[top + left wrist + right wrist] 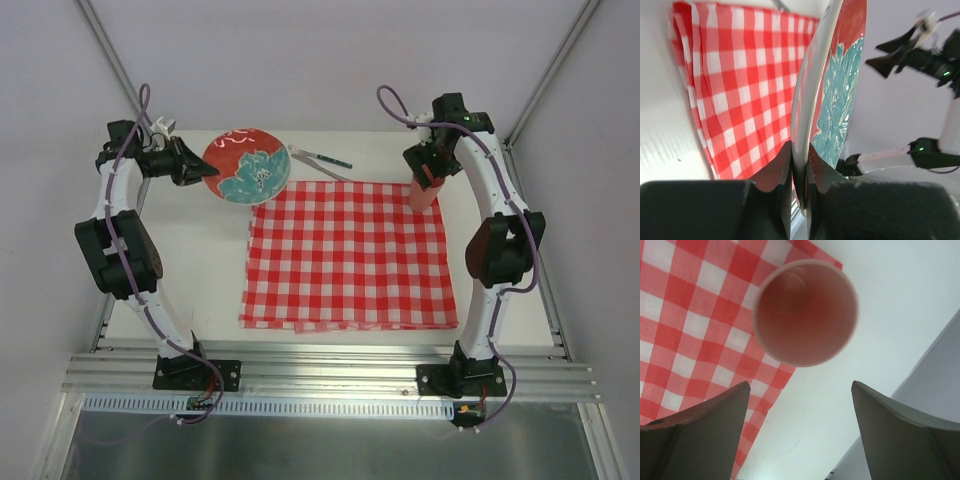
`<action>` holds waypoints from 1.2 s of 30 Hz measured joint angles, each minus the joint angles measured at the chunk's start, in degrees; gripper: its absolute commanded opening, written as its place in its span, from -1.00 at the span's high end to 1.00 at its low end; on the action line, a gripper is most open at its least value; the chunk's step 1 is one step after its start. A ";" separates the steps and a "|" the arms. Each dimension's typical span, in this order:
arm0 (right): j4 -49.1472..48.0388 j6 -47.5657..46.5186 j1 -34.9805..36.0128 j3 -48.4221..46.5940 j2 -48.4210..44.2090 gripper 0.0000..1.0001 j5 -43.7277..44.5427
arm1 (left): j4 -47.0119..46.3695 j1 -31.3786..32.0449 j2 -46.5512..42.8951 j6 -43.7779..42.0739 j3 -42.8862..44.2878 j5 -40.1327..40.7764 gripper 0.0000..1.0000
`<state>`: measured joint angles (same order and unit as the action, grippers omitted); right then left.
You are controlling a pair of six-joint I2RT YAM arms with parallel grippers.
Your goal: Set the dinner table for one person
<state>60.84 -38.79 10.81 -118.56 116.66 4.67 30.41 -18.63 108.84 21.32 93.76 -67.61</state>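
Top external: off-white counter (200, 260) spans the cell ahead of both arm bases, with an aluminium rail on its near edge. Checked cloth (345, 255) lies flat on it, centre-right. Left gripper (205, 170) is clenched on the rim of a red plate (247, 166) with a teal flower. The plate is tilted, by the cloth's far-left corner. Left wrist: both fingers pinch the rim edge-on. Right gripper (432, 165) is released, jaws wide, above a red cup (424, 192) upright on the cloth's far-right corner, no contact. Two utensils (322, 160), one teal-handled, lie just beyond the cloth's far edge.
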 measured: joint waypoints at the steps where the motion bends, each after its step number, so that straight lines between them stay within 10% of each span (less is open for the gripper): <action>1: -0.09 0.50 -1.18 -0.52 -0.09 -0.75 -0.48 | 2.93 0.66 -0.70 -3.02 -0.35 0.92 1.00; 12: -0.09 3.45 -2.73 -1.07 -5.03 -0.76 -5.70 | 16.50 11.58 -1.11 -17.46 -7.45 8.79 1.00; 36: -0.15 4.11 -5.60 8.72 -17.42 -0.78 -6.45 | 15.69 30.77 19.10 -19.76 9.29 11.30 1.00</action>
<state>60.69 -34.68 5.21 -109.84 99.24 -1.78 46.11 12.14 127.94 1.56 103.04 -56.31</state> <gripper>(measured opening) 0.888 0.088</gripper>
